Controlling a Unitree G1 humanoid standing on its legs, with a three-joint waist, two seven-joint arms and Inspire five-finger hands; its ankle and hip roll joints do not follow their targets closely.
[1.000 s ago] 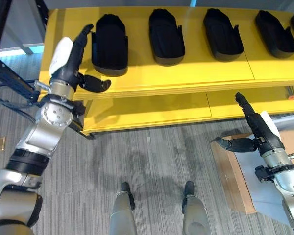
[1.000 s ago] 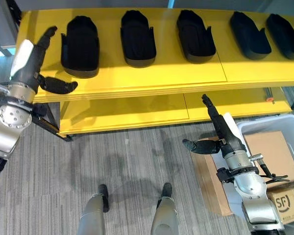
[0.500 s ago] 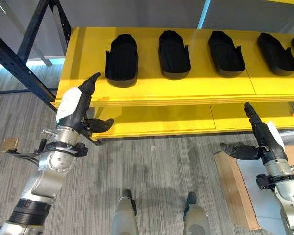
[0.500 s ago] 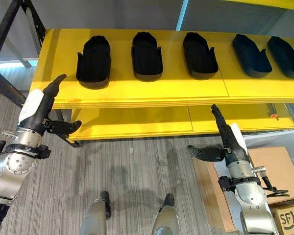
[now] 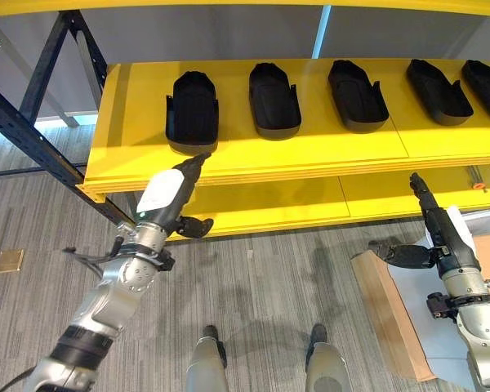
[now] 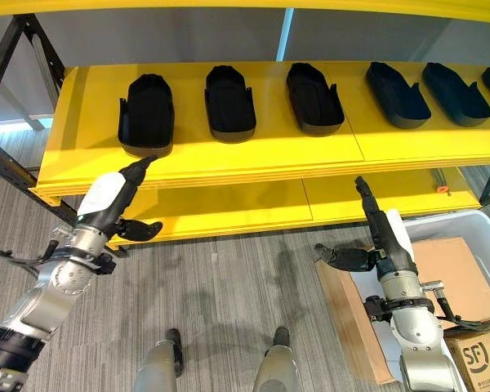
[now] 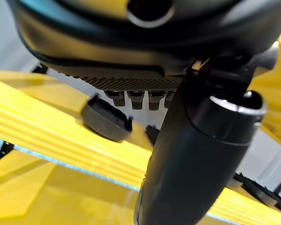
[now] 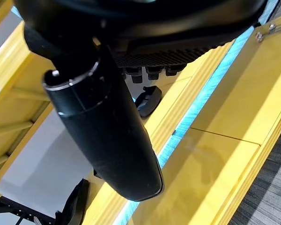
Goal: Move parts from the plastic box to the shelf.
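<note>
A row of black moulded plastic parts (image 5: 192, 110) is seen lying on the upper board of a yellow shelf (image 5: 253, 159) with a dark blue steel frame; the parts are set apart from one another along the board, none touching. A lower yellow board is seen beneath, just above a grey striped carpet floor (image 5: 253, 278).

The left hand (image 5: 165, 200) is held in front of the shelf's front edge, below the leftmost black part and apart from it — its fingers are straight, pointing up toward the board, its thumb stands out to the side, and nothing is held in it. In the left wrist view the thumb (image 7: 196, 159) is seen large in front, with the yellow boards and a black part past it.

The right hand (image 6: 381, 239) is held low at the right, in front of the lower board, likewise flat with straight fingers and the thumb spread — it is empty. Just beside it a grey-white plastic box (image 6: 474, 224) is seen on the floor, with brown cardboard cartons (image 6: 453, 261) inside it and a flat brown cardboard sheet (image 6: 343, 314) at its near side.
</note>
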